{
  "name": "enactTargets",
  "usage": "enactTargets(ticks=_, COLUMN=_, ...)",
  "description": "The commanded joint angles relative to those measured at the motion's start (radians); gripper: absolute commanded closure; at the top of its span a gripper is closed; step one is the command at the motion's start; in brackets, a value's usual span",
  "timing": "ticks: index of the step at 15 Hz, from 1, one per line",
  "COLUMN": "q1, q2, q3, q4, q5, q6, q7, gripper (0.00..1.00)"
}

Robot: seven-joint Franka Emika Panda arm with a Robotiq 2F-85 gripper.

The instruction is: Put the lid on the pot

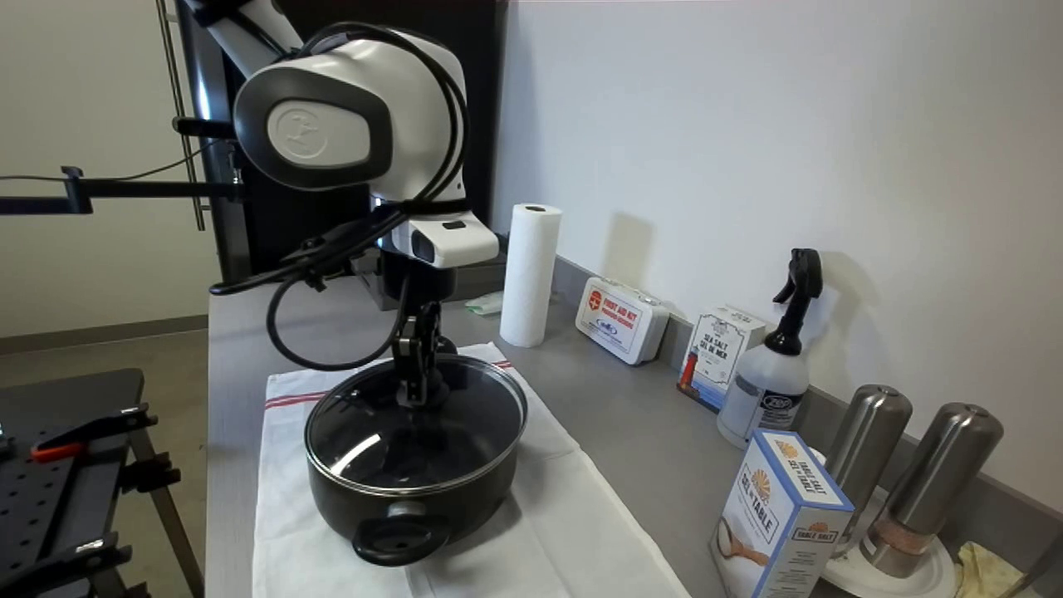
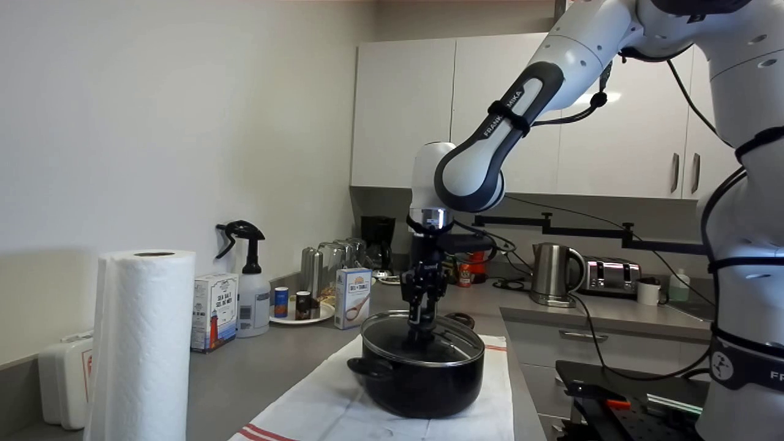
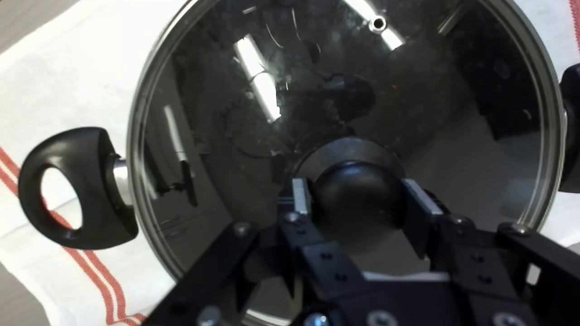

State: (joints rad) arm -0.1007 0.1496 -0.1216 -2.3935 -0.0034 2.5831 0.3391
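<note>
Gripper [image 3: 361, 195], one, pointing down: drawn in to the width of the black knob [image 3: 357, 194], pads [image 3: 302, 195] close against both flanks; judged to be holding, pressure not to be told.

Lid [image 1: 415, 455], glass, round, hence no long axis: directly below the gripper, knob at centre; apparently seated on the pot [image 2: 422, 389], as far as shown.

Pot, black, upright: under the lid, nearer the open long edge of the counter [image 1: 619, 440] than the edge along the wall [image 1: 789, 124]. Side handles [image 3: 99, 185], two, opposed, roughly in line with the spread of the pads.

Governing relation: gripper, knob and pot stacked on one upright line. Judged: placing all but complete. Called for next: even parting of the pads, then a straight rise, no sideways drag on the knob.

Cloth [image 1: 573, 531], white, red-striped: beneath the pot, close to the open edge.

Paper towel roll [image 1: 531, 274]: just out from the wall edge. First-aid kit [image 1: 619, 321], sea salt box [image 1: 721, 353], spray bottle [image 1: 762, 386]: along that edge. Kettle [image 2: 551, 272], steel: past the counter's inner corner.
</note>
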Motion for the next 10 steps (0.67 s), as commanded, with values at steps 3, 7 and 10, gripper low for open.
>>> enactTargets(ticks=3, q1=0.012, q2=-0.008, q3=0.003, q4=0.016, q5=0.025, q6=-0.032, q7=-0.006, gripper=0.75)
enactTargets(ticks=7, q1=0.014, q2=-0.007, q3=0.002, q4=0.025, q5=0.019, q6=-0.071, q7=-0.002, gripper=0.75)
enactTargets(ticks=10, q1=0.017, q2=-0.004, q3=0.004, q4=0.031, q5=0.019, q6=-0.095, q7=-0.004, gripper=0.75)
